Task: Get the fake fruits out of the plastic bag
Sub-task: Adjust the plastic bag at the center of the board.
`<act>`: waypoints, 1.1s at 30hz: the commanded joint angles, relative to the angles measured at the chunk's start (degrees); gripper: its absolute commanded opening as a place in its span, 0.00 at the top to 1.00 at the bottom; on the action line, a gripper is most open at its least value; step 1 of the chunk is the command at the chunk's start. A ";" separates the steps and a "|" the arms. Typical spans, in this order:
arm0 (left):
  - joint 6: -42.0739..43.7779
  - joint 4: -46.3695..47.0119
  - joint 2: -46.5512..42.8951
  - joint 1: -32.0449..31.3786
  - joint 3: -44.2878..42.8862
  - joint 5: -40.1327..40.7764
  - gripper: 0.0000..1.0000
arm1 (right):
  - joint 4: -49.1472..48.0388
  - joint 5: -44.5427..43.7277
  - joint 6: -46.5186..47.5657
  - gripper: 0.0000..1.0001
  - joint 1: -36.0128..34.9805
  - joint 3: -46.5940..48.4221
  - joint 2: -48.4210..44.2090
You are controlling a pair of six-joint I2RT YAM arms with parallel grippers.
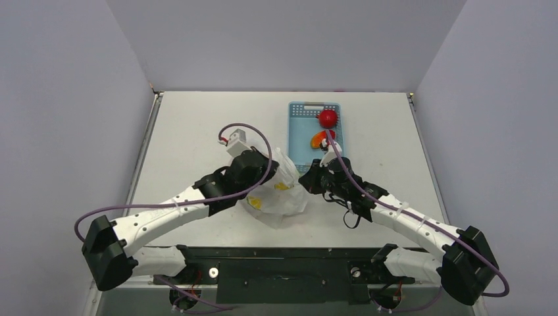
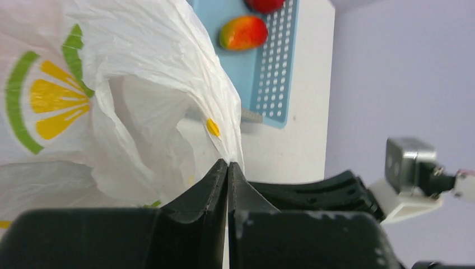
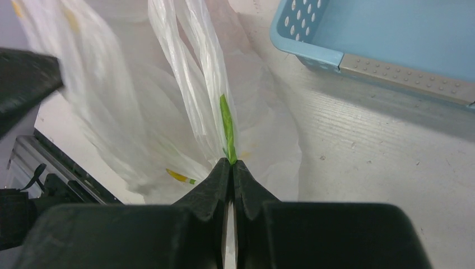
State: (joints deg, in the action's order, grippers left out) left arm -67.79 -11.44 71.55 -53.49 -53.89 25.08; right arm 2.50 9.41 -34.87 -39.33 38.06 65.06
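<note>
Bag opening. Left claw (image 2: pixel 228 165) pinches plastic bag (image 2: pixel 140 67) rim, right claw (image 3: pixel 231 163) pinches its handle strip, both jaws closed. Spread claws apart slowly so mouth widens between them; thin film may tear.

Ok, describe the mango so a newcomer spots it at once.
Find the blue perforated tray at the far middle of the table, beyond the white bag. Two fruits lie in it; the mango is the nearer one, elongated and orange-red, while the pomegranate behind it is round and red.
</note>
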 commanded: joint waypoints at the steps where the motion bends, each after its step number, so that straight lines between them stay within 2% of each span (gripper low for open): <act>1: -10.00 -10.41 -7.50 1.29 -3.43 15.53 1.00 | 0.31 -11.75 -4.33 1.00 -2.82 -1.28 -2.82; 5: -15.90 -19.20 -14.46 3.51 -2.82 25.09 1.00 | 1.20 -13.63 -4.68 1.00 -3.59 0.04 -1.03; 8: -17.58 -25.83 -19.81 8.31 -3.46 26.99 1.00 | 1.48 -13.41 -3.51 1.00 -3.93 1.61 -1.08; 11: -14.29 -30.71 -25.44 13.50 -3.77 26.12 1.00 | 1.36 -13.81 -1.62 1.00 -4.60 2.07 -2.53; 15: -7.02 -33.57 -29.10 18.73 -3.22 18.12 1.00 | 0.12 -12.83 1.34 1.00 -4.94 2.15 -2.96; 22: 14.79 -33.45 -29.26 20.97 -6.19 0.74 0.99 | 1.31 -8.12 5.92 1.00 -5.05 6.21 0.13; 24: 20.26 -34.42 -29.27 20.97 -8.22 -2.70 0.74 | 3.39 -8.47 5.92 1.00 -5.00 8.19 0.35; 25: 22.10 -34.83 -29.47 20.97 -9.07 -5.23 0.68 | 3.98 -8.51 6.10 1.00 -5.04 9.12 0.38; 26: 25.27 -35.72 -29.83 20.98 -10.81 -6.50 0.56 | 4.12 -8.52 6.29 1.00 -5.03 9.52 0.45; 28: 29.69 -36.25 -30.78 20.98 -12.90 -10.95 0.43 | 5.71 -8.72 7.03 1.00 -4.98 11.28 1.05; 30: 33.35 -36.16 -31.70 20.98 -14.52 -15.10 0.38 | 7.64 -8.71 7.78 1.00 -5.08 13.26 2.05; 33: 39.00 -35.29 -31.81 20.98 -15.90 -23.54 0.37 | 9.22 -7.98 7.93 1.00 -5.10 15.26 3.14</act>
State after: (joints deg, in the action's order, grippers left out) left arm -40.93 -47.35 40.82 -32.84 -65.87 14.22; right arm 9.54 0.71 -28.67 -44.62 49.25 67.00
